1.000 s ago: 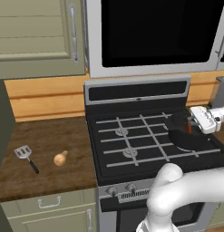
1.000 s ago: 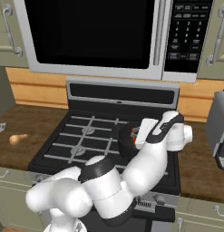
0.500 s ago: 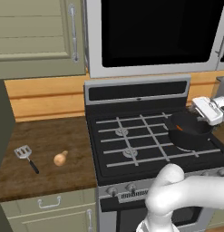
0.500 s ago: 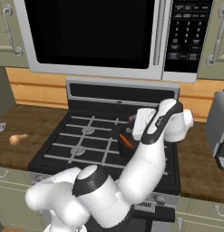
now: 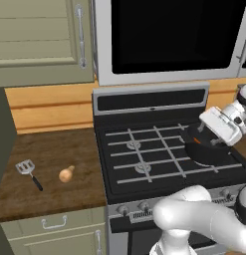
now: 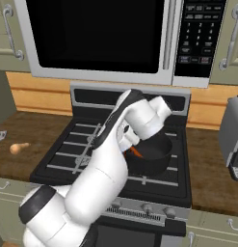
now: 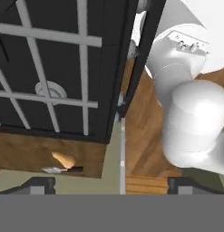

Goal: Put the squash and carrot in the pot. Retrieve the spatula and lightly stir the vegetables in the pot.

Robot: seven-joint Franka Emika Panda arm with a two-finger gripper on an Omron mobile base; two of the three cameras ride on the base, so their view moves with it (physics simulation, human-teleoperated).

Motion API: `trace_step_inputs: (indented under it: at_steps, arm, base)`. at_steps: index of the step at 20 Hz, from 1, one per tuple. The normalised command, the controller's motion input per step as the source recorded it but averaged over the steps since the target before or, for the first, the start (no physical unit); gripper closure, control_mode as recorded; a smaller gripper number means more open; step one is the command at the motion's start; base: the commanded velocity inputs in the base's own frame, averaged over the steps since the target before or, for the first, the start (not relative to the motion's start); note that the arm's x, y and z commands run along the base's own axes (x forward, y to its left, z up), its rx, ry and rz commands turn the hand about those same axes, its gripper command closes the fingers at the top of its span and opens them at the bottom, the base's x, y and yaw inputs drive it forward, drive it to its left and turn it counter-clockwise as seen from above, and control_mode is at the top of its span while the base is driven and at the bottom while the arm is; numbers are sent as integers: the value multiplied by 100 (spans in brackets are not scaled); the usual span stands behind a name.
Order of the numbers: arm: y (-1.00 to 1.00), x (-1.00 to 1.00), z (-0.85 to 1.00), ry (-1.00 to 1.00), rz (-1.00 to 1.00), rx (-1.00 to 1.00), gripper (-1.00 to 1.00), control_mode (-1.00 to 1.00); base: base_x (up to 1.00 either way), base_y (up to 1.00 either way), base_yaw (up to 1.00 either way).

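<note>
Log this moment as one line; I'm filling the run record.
carrot: in pot | squash: on counter beside spatula | pincer: open, empty

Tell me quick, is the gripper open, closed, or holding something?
Gripper: open and empty, fingertips spread wide apart in the hand view.

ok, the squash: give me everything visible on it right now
The squash is small, tan-beige and pear-shaped, with a narrow neck and a smooth matte skin. It lies on its side on the brown wooden counter left of the stove, neck pointing up and to the right in the left base view. The spatula lies just to its left, apart from it. Nothing touches it but the counter; it is not yet in the pot. The right base view shows it too.
</note>
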Motion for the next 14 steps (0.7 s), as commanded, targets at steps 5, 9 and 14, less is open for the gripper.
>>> trace_step_inputs:
  at_steps: [5, 9, 14]
  arm:
    - [100, -65, 43, -17, 12, -42, -100, -100]
    - [100, -8, -9, -6, 45, -31, -100, -100]
    - [100, 0, -34, 0, 50, -29, -100, -100]
  base:
    - [0, 0, 0]
    - [0, 0, 0]
    - [0, 0, 0]
